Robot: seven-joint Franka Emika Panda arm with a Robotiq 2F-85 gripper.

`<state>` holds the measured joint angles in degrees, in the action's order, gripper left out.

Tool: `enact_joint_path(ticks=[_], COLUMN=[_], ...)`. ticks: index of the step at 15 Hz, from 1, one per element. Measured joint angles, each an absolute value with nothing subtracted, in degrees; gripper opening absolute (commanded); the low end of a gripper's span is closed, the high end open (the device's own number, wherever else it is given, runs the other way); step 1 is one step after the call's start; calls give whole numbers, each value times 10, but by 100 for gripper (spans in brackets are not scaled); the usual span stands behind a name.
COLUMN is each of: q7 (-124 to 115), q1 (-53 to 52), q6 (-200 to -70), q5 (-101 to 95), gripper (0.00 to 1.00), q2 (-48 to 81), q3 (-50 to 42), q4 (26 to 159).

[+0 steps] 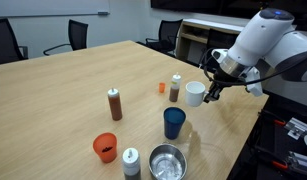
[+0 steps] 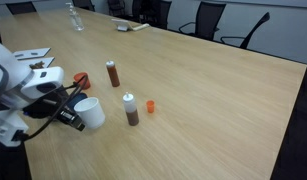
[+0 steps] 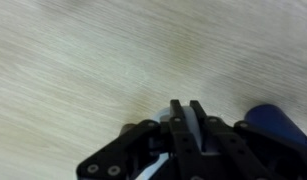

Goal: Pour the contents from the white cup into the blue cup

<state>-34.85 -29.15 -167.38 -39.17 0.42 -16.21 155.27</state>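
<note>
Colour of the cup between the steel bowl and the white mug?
Plain dark blue. The cup shows best in an exterior view, close to the white mug.

white cup [image 1: 195, 93]: small squat white mug, roughly upright, gripped at its side by the claw [image 1: 206, 93].
blue cup [image 1: 174, 122]: dark blue plain tumbler, taller, upright on the table [image 1: 73, 90], near the white cup, at its 7 o'clock in an exterior view.

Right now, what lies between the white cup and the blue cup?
Nothing: in an exterior view, bare table separates the white cup from the blue cup; the brown shaker bottle stands aside.
</note>
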Motion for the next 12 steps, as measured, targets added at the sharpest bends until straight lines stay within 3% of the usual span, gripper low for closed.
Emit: enact_joint_path(ticks=[5,12], q7=[-254,-160], q1=[-322,-209], q6=[-1586,-1455], q5=[-315,-285], gripper=[3,3], q2=[-14,-16], q3=[-138,29], q4=[1545,1491])
